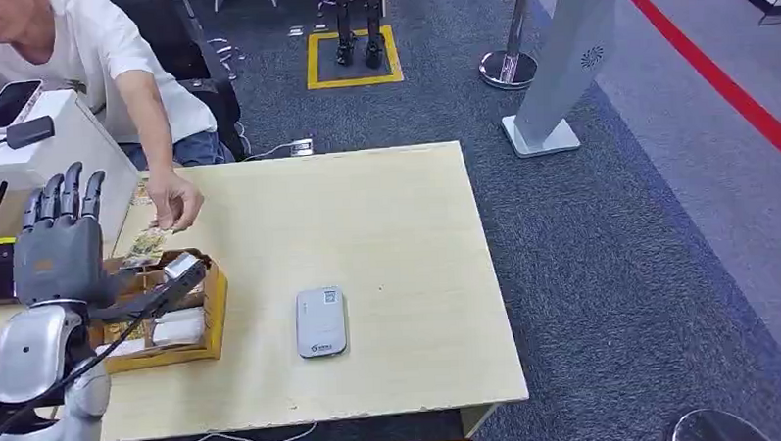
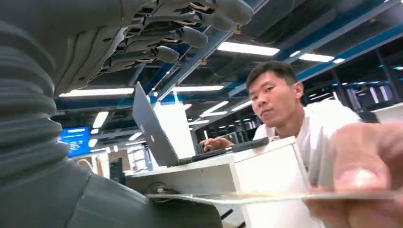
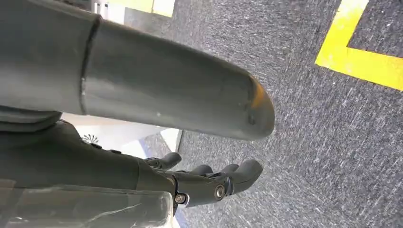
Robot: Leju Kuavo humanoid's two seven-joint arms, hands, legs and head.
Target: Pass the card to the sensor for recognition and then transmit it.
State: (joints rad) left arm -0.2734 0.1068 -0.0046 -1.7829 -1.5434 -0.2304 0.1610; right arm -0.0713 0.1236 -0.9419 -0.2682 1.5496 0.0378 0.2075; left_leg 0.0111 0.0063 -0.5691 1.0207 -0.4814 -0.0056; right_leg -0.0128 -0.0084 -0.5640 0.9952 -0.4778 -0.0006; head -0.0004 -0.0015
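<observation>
the left hand (image 1: pixel 62 242), grey and ribbed at the wrist, stands raised at the near left edge of the worktop (image 1: pixel 397 230), its dark fingers (image 1: pixel 67 197) upright, apart and released, holding nothing. just beside it sits a yellow wooden box (image 1: pixel 209 320) with compartments, pale cards lying inside. right of the box, flat on the pale wood worktop, lies the sensor (image 1: pixel 321 322), a small grey rounded slab. above the box's far edge a person's hand (image 1: pixel 175 203) pinches the card (image 1: pixel 144 247), a thin patterned rectangle, tilted down toward the box; it lies just right of the left hand and apart from the fingers. in the left wrist view the card (image 2: pixel 266 195) shows edge-on as a thin pale line, gripped at one end by the person's blurred hand (image 2: pixel 366 175). the right hand (image 3: pixel 209 183) hangs over speckled grey carpet (image 3: pixel 323 142) marked with yellow tape, its dark fingers (image 3: pixel 242 173) loosely curled, apart and empty. farther off, a person in a white shirt (image 1: pixel 96 44) leans over a white counter (image 1: pixel 80 143), and a metal post base (image 1: pixel 508 68) stands on the carpet.
</observation>
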